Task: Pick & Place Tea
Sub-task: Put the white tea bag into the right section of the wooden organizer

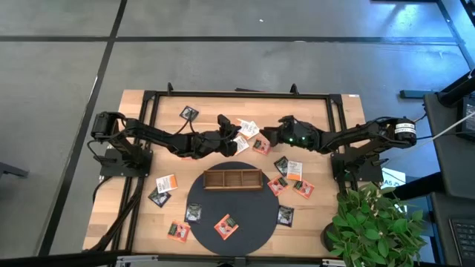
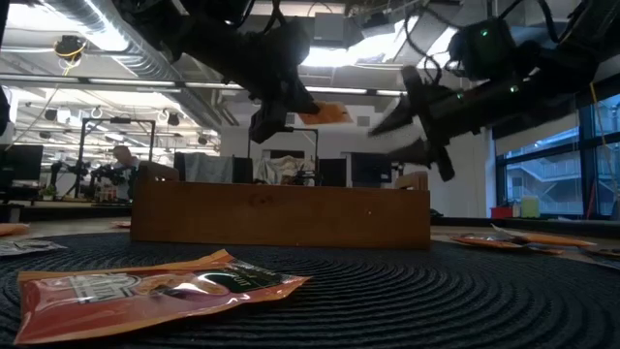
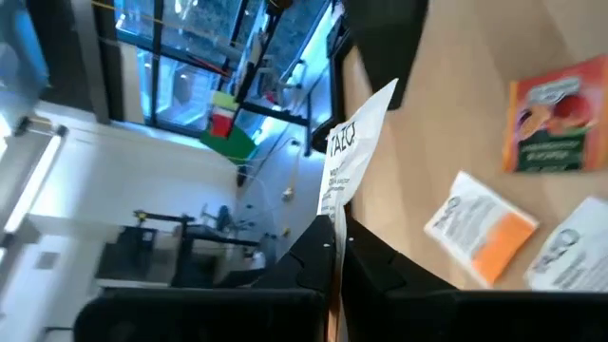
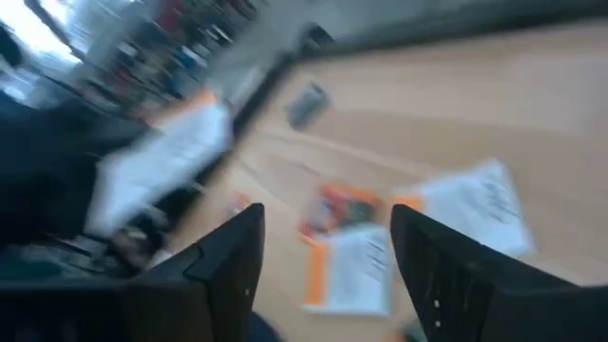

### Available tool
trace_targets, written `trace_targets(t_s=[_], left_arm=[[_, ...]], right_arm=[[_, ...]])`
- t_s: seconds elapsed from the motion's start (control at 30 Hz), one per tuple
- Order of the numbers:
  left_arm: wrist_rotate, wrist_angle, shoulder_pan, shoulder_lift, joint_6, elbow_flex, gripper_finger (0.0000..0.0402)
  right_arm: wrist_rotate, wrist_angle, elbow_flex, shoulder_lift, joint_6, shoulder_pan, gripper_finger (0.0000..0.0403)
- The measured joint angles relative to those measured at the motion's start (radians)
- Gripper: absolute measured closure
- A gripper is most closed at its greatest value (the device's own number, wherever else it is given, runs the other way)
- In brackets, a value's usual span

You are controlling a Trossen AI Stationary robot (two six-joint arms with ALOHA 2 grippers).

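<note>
Left pincer point(image 1: 236, 134) grips a white tea sachet with orange mark point(image 3: 353, 152) by its edge, held up in the air above the far middle of the tabletop point(image 1: 141, 215). Right pincer point(image 1: 269, 136), facing it close by, stands wide and holds nothing. Other tea sachets point(image 1: 295, 170) lie scattered around the wooden three-compartment tray point(image 1: 232, 179), which sits on the round dark mat point(image 1: 256, 215).

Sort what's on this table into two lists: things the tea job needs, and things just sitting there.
Job:
- white sachet pinched in the left gripper
- right gripper, open beside it
- loose tea sachets on table and mat
- wooden tray

Just there:
- round dark mat
- potted plant
</note>
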Motion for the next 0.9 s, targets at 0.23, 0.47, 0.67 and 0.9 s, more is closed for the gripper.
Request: trace_targets(t_s=[0.23, 0.47, 0.67, 0.9], left_arm=[[-0.071, 0.06, -0.009, 0.0, 0.115, 0.0, 0.0396], [-0.067, 0.095, -0.008, 0.0, 0.161, 0.001, 0.0396], [-0.081, 0.101, -0.008, 0.0, 0.213, 0.001, 0.0397], [-0.169, 0.187, -0.009, 0.0, 0.265, 0.001, 0.0397]], right_arm=[[0.0, 0.085, 0.001, 0.0, -0.053, 0.0, 0.0165], [-0.052, 0.104, 0.045, 0.0, -0.051, 0.0, 0.0175], [-0.124, 0.049, 0.145, 0.009, -0.086, 0.0, 0.0189], [-0.13, -0.025, 0.195, 0.043, -0.102, 0.0, 0.0204]])
